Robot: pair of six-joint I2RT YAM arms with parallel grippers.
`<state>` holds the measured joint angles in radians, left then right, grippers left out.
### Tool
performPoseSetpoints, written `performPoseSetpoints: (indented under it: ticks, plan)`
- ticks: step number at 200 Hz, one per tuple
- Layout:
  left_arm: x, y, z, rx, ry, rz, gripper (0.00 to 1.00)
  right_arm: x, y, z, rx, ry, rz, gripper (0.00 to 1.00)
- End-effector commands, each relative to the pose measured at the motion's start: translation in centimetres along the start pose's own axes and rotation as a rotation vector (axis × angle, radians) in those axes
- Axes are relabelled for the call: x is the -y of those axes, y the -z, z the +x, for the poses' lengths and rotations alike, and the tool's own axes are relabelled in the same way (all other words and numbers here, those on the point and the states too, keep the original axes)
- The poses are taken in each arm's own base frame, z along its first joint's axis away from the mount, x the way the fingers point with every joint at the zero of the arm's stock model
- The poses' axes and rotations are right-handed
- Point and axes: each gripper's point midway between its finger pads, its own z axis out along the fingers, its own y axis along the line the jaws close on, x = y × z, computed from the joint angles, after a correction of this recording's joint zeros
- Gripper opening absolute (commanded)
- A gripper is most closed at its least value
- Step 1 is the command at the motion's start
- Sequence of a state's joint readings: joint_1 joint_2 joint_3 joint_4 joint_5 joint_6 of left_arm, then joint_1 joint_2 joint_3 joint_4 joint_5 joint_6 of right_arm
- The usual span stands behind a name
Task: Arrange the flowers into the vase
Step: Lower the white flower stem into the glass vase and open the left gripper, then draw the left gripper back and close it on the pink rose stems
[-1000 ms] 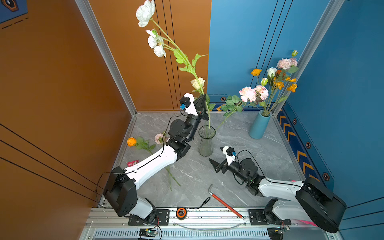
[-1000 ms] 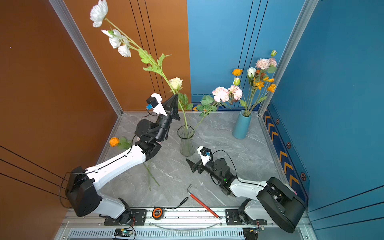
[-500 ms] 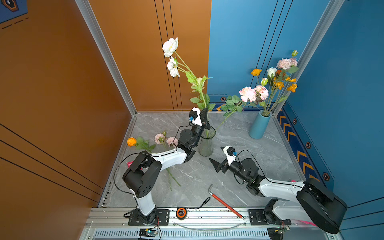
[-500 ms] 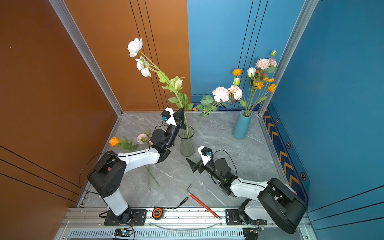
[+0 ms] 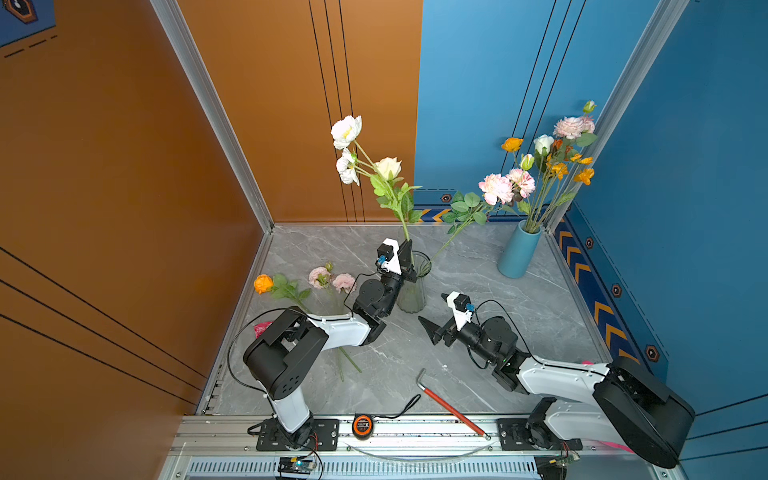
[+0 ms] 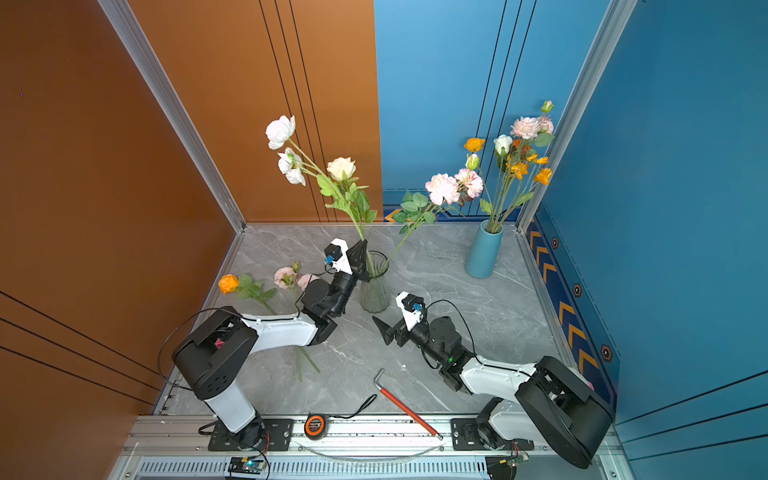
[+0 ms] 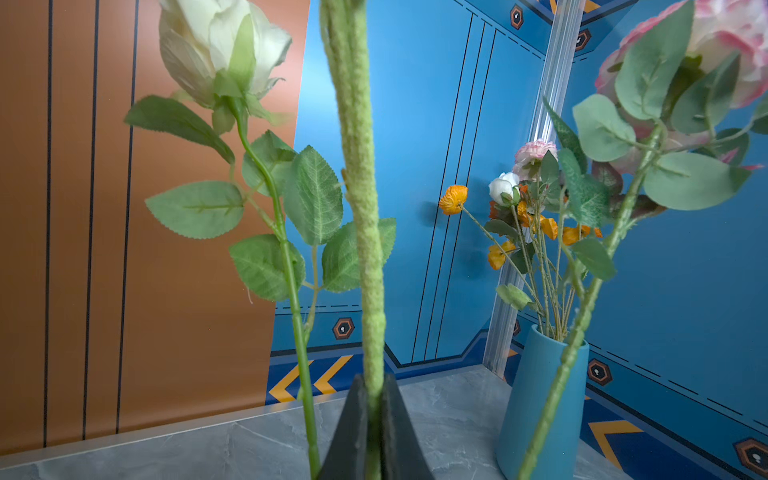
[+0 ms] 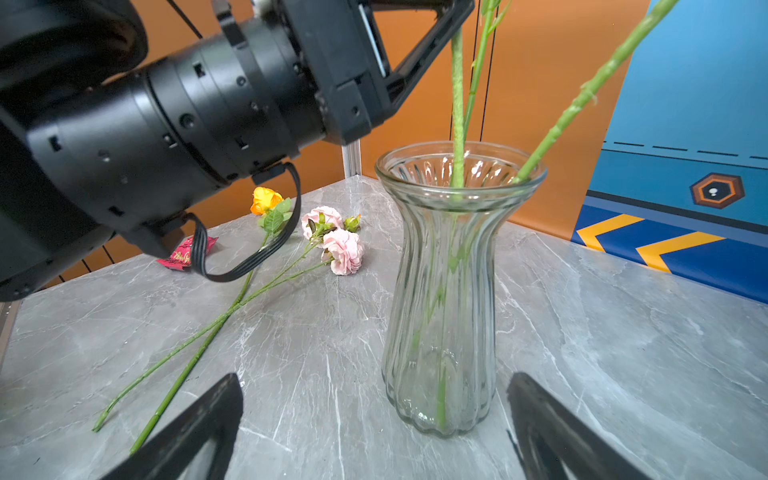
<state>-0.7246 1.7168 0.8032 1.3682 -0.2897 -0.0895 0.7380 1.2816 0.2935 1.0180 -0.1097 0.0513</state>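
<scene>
The left pincer point(image 7: 372, 411) is pinching the fuzzy green stem point(image 7: 361, 208) of a white flower just above the mouth of the glass vase point(image 8: 478, 316), with its jaws pressed tight on the stem. The stem is running down through the mouth into the glass vase. Above it, the stem is rising nearly upright and branching into white blooms point(image 5: 345, 132) at the top.

The right pincer point(image 8: 376, 386) is hanging spread wide, well above the counter point(image 8: 623, 353) beside the glass vase, gripping nothing.

Two more stems are standing in the glass vase. A cream rose point(image 5: 388, 167) with toothed leaves is standing close beside the held stem. A pink flower point(image 5: 496, 188) with rounded leaves is leaning far out over the rim, away from the left arm.

On the left arm's side of the glass vase, an orange flower point(image 5: 263, 284) and a pair of pale pink flowers point(image 8: 343, 249) are lying flat on the counter, their long thin stems crossing.

Well apart from the glass vase, a blue vase point(image 5: 517, 257) is standing in the corner, holding a bunch point(image 5: 557, 168) of orange, white and pink blooms.
</scene>
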Motion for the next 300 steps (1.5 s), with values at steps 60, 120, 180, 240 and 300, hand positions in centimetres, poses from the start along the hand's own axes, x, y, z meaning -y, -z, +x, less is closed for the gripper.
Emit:
performPoseSetpoints:
  ticks: [60,120,180,240,300]
  plan:
    - [0.2,1.2,-0.5,0.020,-0.010,-0.030,0.17,-0.1,-0.3,0.5,-0.006,-0.019,-0.015,1.00]
    - [-0.7,0.5,0.7,-0.075,-0.001,-0.077,0.49,-0.2,-0.2,0.5,-0.008,-0.019,-0.020,1.00]
    - [-1.5,0.9,0.6,-0.163,0.015,-0.042,0.82,-0.2,-0.3,0.4,-0.005,-0.020,-0.022,1.00]
    - [-2.0,1.2,2.4,-0.324,0.147,0.075,0.98,-0.3,-0.3,0.4,-0.006,-0.019,-0.025,1.00]
    - [-1.5,3.4,3.1,-0.465,0.159,0.127,0.98,-0.4,-0.2,0.3,0.001,-0.024,-0.030,1.00]
